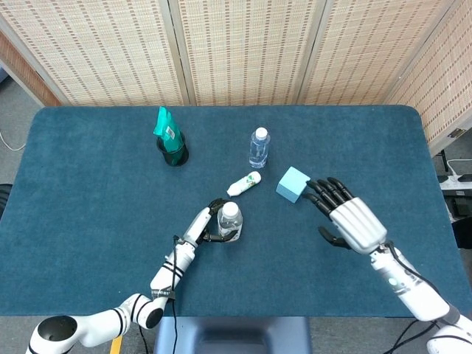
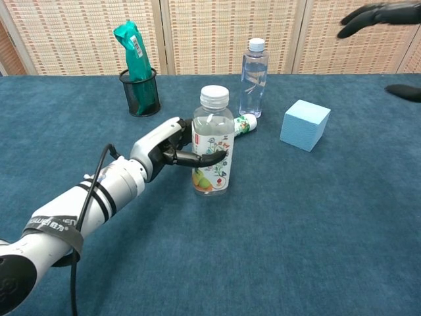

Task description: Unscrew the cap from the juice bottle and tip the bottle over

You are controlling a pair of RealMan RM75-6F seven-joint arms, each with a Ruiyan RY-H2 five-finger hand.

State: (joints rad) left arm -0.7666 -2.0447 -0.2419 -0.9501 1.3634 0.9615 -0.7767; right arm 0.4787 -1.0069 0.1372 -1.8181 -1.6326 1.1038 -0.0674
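Observation:
The juice bottle (image 2: pixel 212 148) stands upright near the table's middle, clear with a fruit label and a white cap (image 2: pixel 214 96); from above it shows as juice bottle (image 1: pixel 230 220). My left hand (image 2: pixel 172 147) grips its body from the left, fingers wrapped around the label; the head view shows the same left hand (image 1: pixel 207 224). My right hand (image 1: pixel 346 219) hovers open, fingers spread, to the right of the bottle and beside the blue cube. In the chest view only the dark fingertips (image 2: pixel 375 13) of the right hand show at the top right.
A light-blue cube (image 2: pixel 304 124) sits right of the bottle. Behind it stand a clear water bottle (image 2: pixel 254 78) and a small white bottle (image 1: pixel 244 183) lying on its side. A black cup holding a green packet (image 2: pixel 139 81) is at the back left.

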